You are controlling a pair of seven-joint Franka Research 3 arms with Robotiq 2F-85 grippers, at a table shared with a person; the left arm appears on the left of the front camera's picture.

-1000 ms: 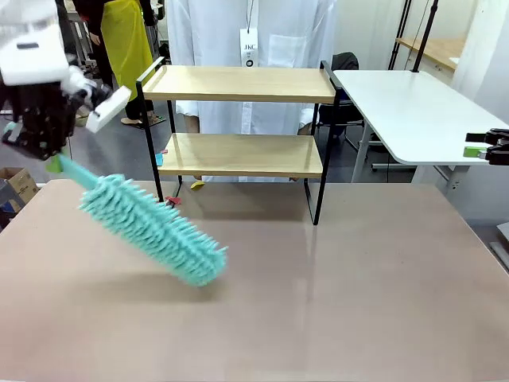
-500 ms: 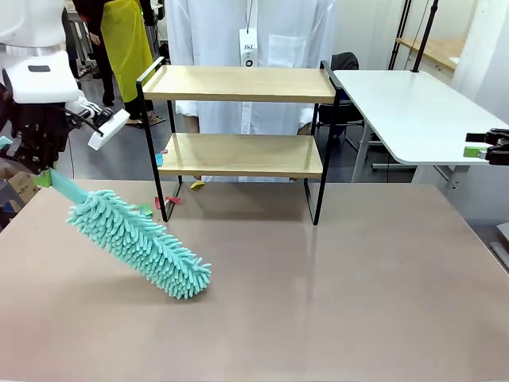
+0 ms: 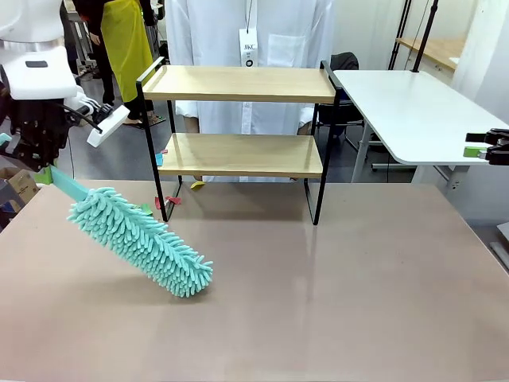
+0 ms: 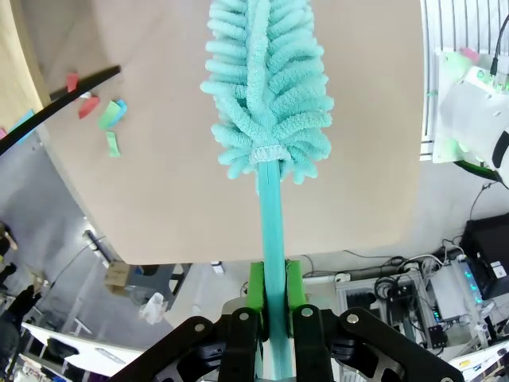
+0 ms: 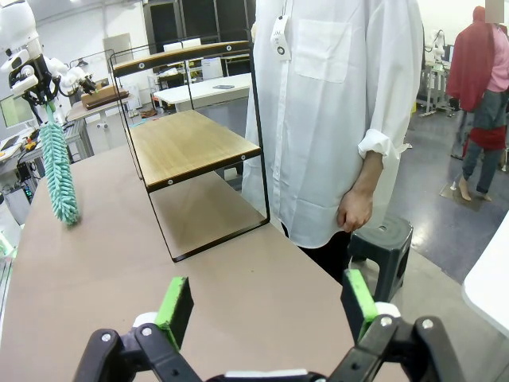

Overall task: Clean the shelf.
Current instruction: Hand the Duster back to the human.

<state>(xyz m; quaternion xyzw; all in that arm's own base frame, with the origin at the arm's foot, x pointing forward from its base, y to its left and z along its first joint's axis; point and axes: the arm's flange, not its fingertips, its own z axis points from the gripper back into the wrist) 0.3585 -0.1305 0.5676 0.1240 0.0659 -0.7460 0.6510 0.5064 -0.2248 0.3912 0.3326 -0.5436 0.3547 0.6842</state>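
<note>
The shelf (image 3: 238,153), two light wooden boards in a thin black frame, stands at the far middle of the brown table (image 3: 342,294). My left gripper (image 3: 44,167) hangs at the left, shut on the handle of a teal fluffy duster (image 3: 139,239). The duster slants down to the right, its tip just over the tabletop, left of and in front of the shelf. In the left wrist view the green pads (image 4: 256,288) clamp the teal handle below the duster head (image 4: 266,87). My right gripper (image 5: 266,306) is open with nothing in it, and it shows at the far right edge (image 3: 487,149). From there the shelf (image 5: 187,143) and duster (image 5: 57,171) also show.
A person in a white coat (image 3: 250,48) stands behind the shelf. Small coloured scraps (image 3: 171,200) lie on the table by the shelf's left leg (image 4: 99,111). A white table (image 3: 406,111) stands at the back right.
My left gripper has dropped a little and moved left, carrying the duster leftward and lower over the table. In the last half second it has hardly moved. My right gripper is still.
</note>
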